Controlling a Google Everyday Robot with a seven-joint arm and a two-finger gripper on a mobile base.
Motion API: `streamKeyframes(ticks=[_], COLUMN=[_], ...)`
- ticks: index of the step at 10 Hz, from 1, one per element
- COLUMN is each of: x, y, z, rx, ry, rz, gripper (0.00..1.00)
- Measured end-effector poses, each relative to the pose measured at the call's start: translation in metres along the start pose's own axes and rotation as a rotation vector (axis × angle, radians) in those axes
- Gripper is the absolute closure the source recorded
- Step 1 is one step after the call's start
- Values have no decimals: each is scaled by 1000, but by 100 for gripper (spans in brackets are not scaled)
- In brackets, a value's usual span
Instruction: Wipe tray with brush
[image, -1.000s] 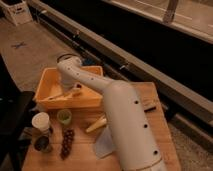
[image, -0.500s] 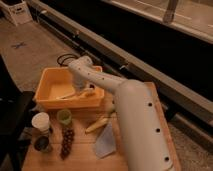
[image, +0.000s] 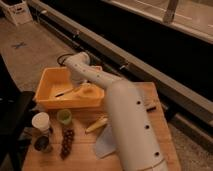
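Brush (image: 67, 92) is lying low inside the tray (image: 50, 101), a slim pale stick with a small dark end at its far-left tip, thin enough that little more than its line is showing. Its long axis is running roughly left to right across the tray floor, tilted slightly, with the dark end lower and to the left and the pale handle rising toward the right, where it is meeting the gripper (image: 82, 91).

Gripper is reaching down into the tray from the white arm (image: 125, 115), sitting over the right half of the tray floor; the arm's wrist is covering it, so I cannot tell how it is set or whether it is actually grasping the handle. The brush is extending to the gripper's left, its dark tip well out toward the tray's middle.

Tray is a yellow-orange rectangular tub with raised walls and a rolled rim, surrounding the gripper on all sides, its front wall just below it. It is resting on a wooden table (image: 160, 130).

Below and to the left of the gripper, outside the tray's front wall, a white cup (image: 41, 121) and a small green cup (image: 63, 116) are standing near each other. Lower still, a dark cluster like grapes (image: 66, 142) is lying on the wood. Below the gripper, beside the arm, a yellowish elongated object (image: 96, 124) and a pale cloth (image: 104, 142) are lying.
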Motion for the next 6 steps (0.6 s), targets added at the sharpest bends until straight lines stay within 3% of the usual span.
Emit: streamKeyframes(ticks=[1,3,6], x=[-17,-62,-90], y=[-9,-13,-4], z=[3,13,16], rx=[9,12,-3], ry=[-20,-137,-190], rz=[-28,-87,-95], gripper=[100,100,100])
